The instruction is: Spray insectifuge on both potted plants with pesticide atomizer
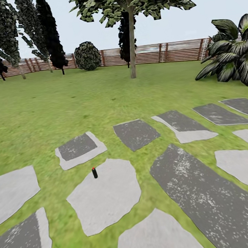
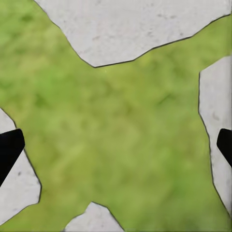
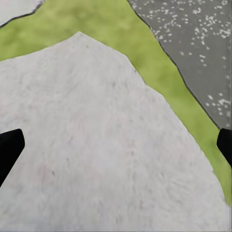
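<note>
Our two grippers, pointing down

We held the left gripper (image 2: 116,145) and right gripper (image 3: 116,145) with fingers spread wide, gripping nothing.

Outdoor residential garden, rendered in simulation. Open green lawn (image 1: 42,109) inset with irregular stone stepping slabs (image 1: 105,196), light and dark grey, grass showing in the joints between them. Brown slatted wooden fence (image 1: 147,54) closing the far edge of the lawn. Single slim-trunked leafy tree (image 1: 130,31) standing just before the fence; dark conifers (image 1: 49,30) and a rounded shrub (image 1: 87,56) along it. Broad-leaved striped plant (image 1: 231,57) near the fence's right end. Pale overcast sky above.
</note>
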